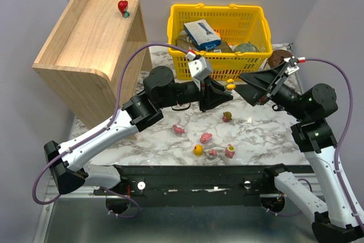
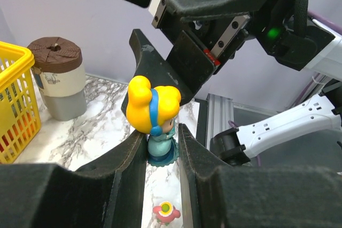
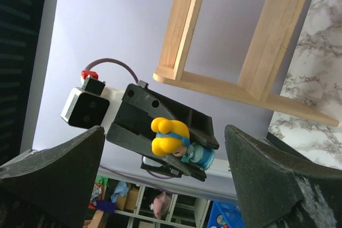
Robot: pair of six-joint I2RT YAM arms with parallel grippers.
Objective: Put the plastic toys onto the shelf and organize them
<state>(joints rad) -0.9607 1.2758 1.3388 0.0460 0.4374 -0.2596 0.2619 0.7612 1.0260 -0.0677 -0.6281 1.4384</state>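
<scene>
1. While the left gripper (image 2: 162, 134) is clamped on a yellow-haired figurine (image 2: 154, 105) in a pale blue dress, the toy stands upright between its fingertips, clear of the table.
2. Just beyond those tips and facing them, the right gripper (image 1: 247, 89) hangs with its fingers spread wide and nothing between them. It looks like a handover pose, but I cannot tell which way it would go.
3. Below and near the left gripper, six toys lie loose on the marble table (image 1: 267, 135): an olive toy (image 1: 227, 116), two pink ones (image 1: 178, 130) (image 1: 206, 138), a yellow toy (image 1: 198, 150), and two reddish-pink ones (image 1: 212, 153) (image 1: 230, 151).
4. Well apart, back past the left arm's elbow, stands the shelf (image 1: 85, 38). A single red toy (image 1: 123, 7) sits on its top tier.
5. As I judge it, one toy is shelved, one is in hand and six are left on the table. The task is in its early part.
</scene>
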